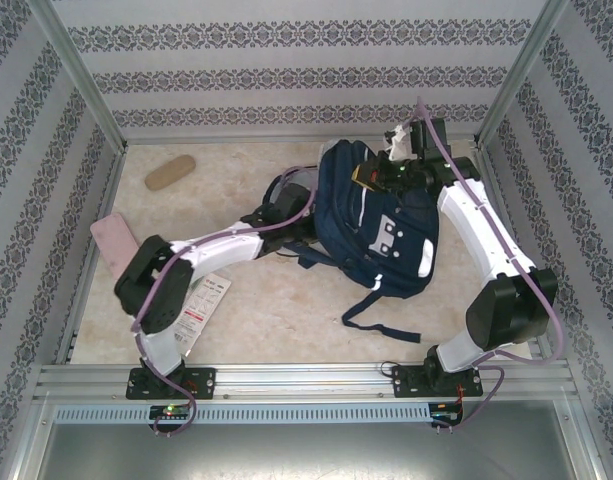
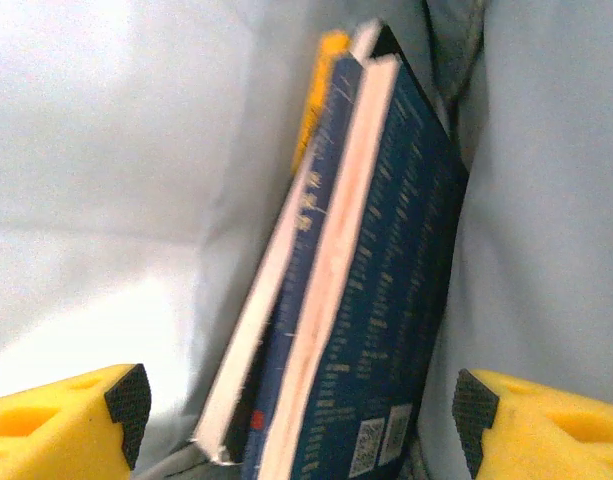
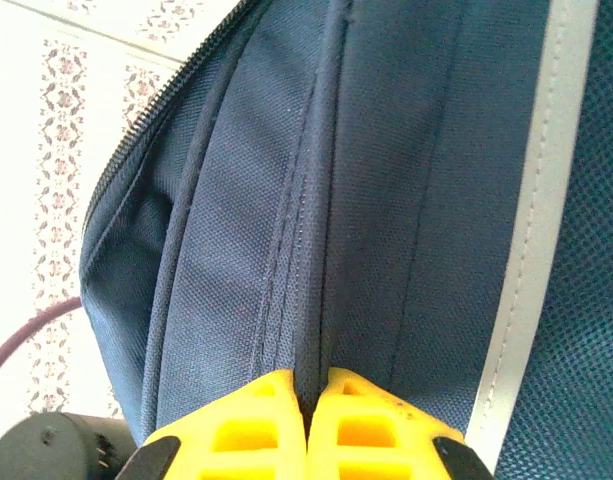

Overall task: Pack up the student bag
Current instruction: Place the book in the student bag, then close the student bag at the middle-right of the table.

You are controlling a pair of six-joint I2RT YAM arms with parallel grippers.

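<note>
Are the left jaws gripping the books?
No, the left jaws stand open, clear of the books on both sides, inside the bag.

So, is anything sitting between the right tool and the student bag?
Nothing visible. The right tool is shut straight on a navy fabric seam of the student bag, beside its white stripe.

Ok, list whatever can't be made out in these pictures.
Left wrist view: print on the blue books is blurred; the bottom edge cuts off their lower ends.
Left wrist view: yellow item mostly hidden behind them, unidentifiable.
Top view: printed sheet partly under the left arm, text too small.
Right wrist view: right gripper shut on the student bag; the bottom edge cuts off its fingers.
</note>
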